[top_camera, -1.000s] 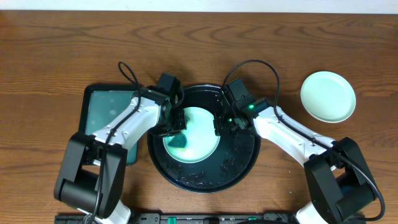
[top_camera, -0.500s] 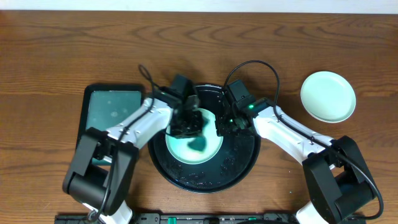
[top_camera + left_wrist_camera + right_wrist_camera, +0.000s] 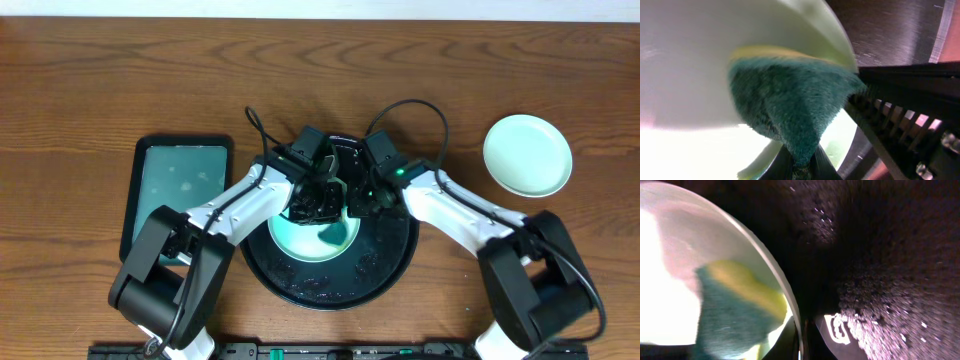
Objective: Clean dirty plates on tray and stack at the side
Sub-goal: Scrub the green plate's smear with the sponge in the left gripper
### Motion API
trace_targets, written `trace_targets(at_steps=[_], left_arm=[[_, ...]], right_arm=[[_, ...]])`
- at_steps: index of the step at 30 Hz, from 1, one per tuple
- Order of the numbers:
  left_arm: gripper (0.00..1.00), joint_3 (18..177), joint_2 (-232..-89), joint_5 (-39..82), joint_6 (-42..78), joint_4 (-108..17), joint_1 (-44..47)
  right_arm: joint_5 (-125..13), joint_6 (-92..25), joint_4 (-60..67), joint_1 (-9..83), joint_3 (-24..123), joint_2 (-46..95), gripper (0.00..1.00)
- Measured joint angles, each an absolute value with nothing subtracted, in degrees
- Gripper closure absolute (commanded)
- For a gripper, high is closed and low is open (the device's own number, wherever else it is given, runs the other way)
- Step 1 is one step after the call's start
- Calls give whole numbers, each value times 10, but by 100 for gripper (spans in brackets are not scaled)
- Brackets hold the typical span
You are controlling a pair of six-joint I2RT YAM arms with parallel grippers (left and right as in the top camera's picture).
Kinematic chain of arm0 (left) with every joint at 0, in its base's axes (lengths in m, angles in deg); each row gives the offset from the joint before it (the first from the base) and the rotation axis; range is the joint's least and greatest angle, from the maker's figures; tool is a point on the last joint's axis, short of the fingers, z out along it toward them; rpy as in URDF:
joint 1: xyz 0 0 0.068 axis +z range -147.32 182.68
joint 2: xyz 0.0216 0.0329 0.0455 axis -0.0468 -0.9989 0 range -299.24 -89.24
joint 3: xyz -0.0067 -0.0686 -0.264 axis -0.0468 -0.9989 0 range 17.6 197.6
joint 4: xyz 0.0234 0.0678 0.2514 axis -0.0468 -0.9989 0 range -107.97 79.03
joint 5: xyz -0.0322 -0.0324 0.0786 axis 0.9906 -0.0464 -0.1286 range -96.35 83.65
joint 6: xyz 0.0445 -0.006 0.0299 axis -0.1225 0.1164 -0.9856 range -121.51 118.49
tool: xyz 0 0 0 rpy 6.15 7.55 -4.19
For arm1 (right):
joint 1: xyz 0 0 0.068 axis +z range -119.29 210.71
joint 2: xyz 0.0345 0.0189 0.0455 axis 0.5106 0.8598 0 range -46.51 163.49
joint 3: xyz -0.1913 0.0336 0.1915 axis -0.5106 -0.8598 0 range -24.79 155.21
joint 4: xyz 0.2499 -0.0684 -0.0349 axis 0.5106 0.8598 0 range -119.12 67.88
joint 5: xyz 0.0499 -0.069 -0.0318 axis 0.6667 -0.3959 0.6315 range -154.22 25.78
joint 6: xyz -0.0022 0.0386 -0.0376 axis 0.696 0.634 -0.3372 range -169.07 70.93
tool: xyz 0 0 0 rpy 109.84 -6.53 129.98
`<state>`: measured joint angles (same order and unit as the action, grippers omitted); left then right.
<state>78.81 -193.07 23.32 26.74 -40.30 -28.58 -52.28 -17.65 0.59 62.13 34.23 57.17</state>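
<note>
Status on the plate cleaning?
Left gripper shut on green-yellow sponge, on mint green round plate in black tray. Right gripper pinching its rim. Nothing blocking.

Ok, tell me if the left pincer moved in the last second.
Yes. The left pincer, with its sponge, has slid right across the plate, from the left side of the tray toward its centre.

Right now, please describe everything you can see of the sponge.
The sponge has a fuzzy teal-green scrub face and a thin yellow layer behind it. It looks soft and is bunched at one end, where the left claw pinches it. It rests against the inside of the mint plate, near the rim, over the black tray.
</note>
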Motion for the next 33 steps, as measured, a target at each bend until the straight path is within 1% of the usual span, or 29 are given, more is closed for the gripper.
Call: trace_targets(at_steps=[8,17,22,24,26,30,33], left_arm=[[93,792,-1930,137,295,-435,-296],[93,806,-1923,-102,373,-558,-289],[93,805,-1923,-147,390,-589,-282],[93,805,-1923,-142,377,-590,-282],[93,805,-1923,-114,339,-584,-281],[93,805,-1923,20,233,-574,-274],[93,800,-1924,122,179,-555,-278]], right_arm=[[-487,-156,2,617,355,600,99],[-462,-152,-10,618,359,608,99],[-459,-152,-12,618,359,609,99],[-458,-152,-12,618,359,609,99],[-458,-152,-12,618,359,609,99],[-460,-152,-15,618,360,609,99],[-461,-152,-15,618,360,610,99]])
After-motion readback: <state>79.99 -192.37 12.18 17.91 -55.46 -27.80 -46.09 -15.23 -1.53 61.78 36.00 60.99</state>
